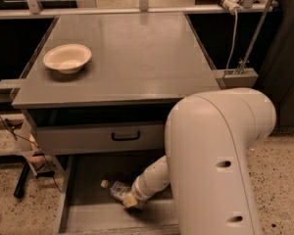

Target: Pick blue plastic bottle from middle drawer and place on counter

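The big white arm [215,151] is bent down low in front of the counter [137,58], because the thing to be picked is kept below it; the counter top is flat, and the bottle is meant to be put there; the drawer [88,219] is pulled out under the counter's front edge, so that it can be reached from above; a drawer front [83,140] with a black handle is seen just over it; a bowl [67,58] is set near the left edge of the counter, well away from the job; the bottle [115,190] is laid on its side on the drawer floor, below the front edge and left of its middle, with the cap pointed left; the gripper [130,200] is down in the drawer at the bottle's right end, touching it or just beside it; whether the bottle is held cannot be told.
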You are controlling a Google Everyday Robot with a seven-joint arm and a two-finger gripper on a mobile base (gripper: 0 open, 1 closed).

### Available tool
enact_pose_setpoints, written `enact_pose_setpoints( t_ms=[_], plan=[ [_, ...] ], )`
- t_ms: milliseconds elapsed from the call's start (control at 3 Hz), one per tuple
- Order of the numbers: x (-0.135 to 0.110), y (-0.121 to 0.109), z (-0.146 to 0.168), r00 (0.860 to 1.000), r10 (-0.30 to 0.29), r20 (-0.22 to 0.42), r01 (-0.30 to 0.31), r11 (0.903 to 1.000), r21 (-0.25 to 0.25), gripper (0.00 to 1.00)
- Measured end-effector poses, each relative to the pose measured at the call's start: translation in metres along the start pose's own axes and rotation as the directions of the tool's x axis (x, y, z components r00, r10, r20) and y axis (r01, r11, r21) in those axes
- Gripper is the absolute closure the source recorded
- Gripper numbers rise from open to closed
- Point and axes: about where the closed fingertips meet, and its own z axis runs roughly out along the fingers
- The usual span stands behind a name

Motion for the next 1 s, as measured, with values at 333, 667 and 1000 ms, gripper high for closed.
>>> enact_pose_setpoints(
  t_ms=[333,667,1000],
  plan=[
    [0.000,0.000,0.000,1.000,0.000,0.000,0.000,1.0000,0.000,0.65],
    [0.000,0.000,0.000,1.000,0.000,0.000,0.000,1.0000,0.000,0.89],
    [-0.002,0.002,-0.016,0.999,0.031,0.039,-0.031,0.9995,-0.010,1.00]
  ],
)
